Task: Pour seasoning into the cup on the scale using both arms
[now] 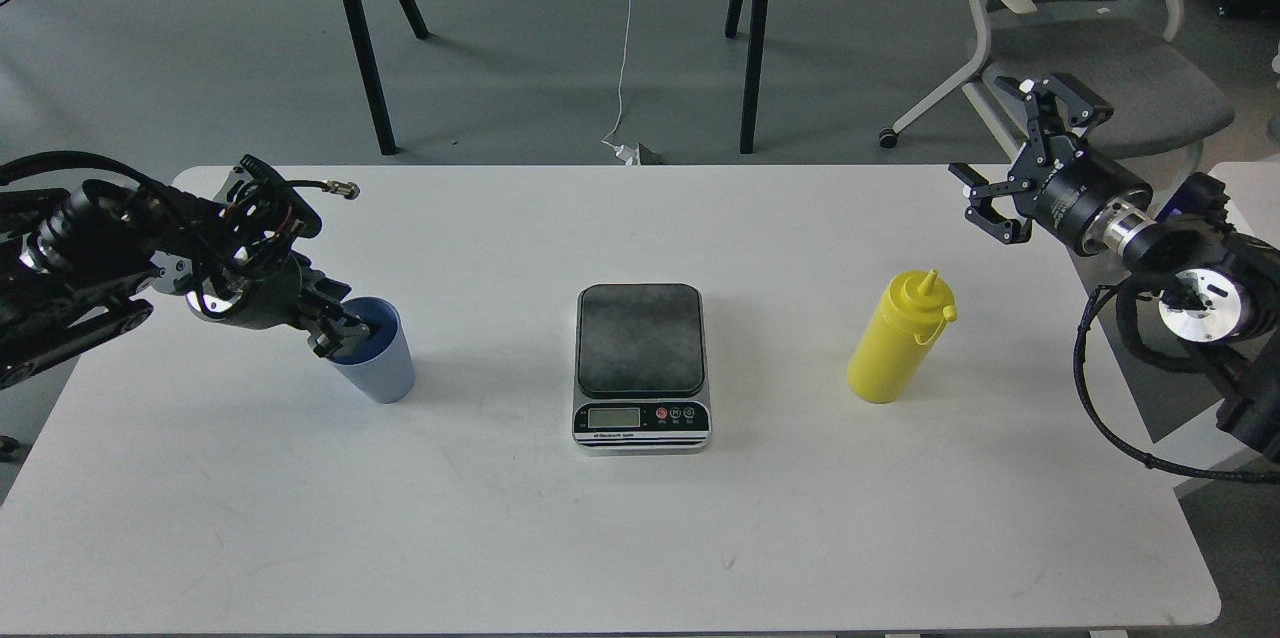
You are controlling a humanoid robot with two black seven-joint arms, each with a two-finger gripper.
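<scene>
At the far left the left arm [90,258] reaches in over the white table [640,538], cables looped around its wrist, and the left gripper [345,328] sits at the rim of the cup [380,363]; one finger appears to dip inside the mouth, with the rim between the fingers, but the fingers are dark and bunched together, so I cannot tell whether they are clamped on the rim or only resting there. The light blue cup stands on the table near its left side, upright, well apart from the scale [641,368]. The scale lies flat at the middle of the table, its dark grey platform bare, its silver front strip with the small display and buttons facing the near edge. To its right, apart from it, the seasoning [895,338] stands on the table, a yellow squeeze bottle with its pointed nozzle up and the small cap hanging beside the nozzle on the right. Further right and higher in the view, the right gripper [1010,153] hangs above the table's far right corner with its fingers spread wide apart, holding nothing, clear of the bottle. Behind the table stand black trestle legs [365,48] and a grey office chair [1090,38] on the grey floor
</scene>
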